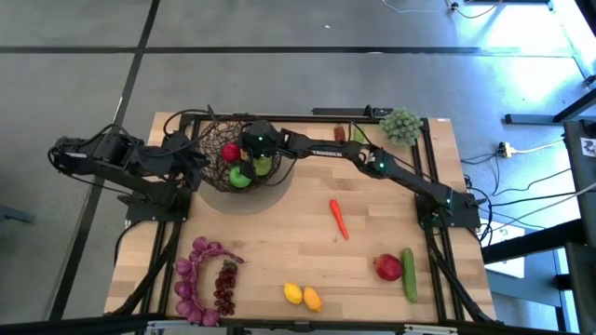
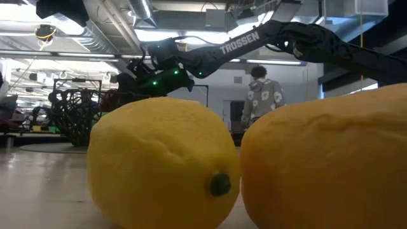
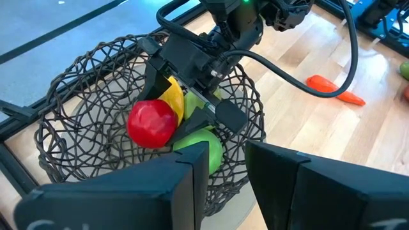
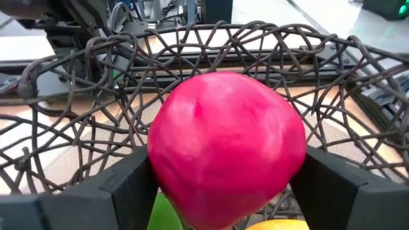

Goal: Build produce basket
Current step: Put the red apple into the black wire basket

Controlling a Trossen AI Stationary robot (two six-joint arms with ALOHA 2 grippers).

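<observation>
Basket [image 1: 216, 172], partly filled; right gripper [image 3: 167, 110], fingers spread wide, grasps red fruit [image 4: 227, 150]; carrot [image 1: 339, 219], lemons [image 1: 302, 296], cucumber [image 1: 408, 274] remain; left gripper [image 3: 220, 179] narrowly parted, empty.

The right arm stretches from its base at the worktop's right edge, elbow raised, across to the far left, its wrist tipped downward. The right gripper [image 3: 167, 121] has its fingers [image 4: 118, 188] spread wide and pressed against both sides of a round red fruit [image 4: 227, 150]. The left arm lies folded high at the left edge, the left gripper [image 3: 220, 176] partly parted, holding nothing.
</observation>
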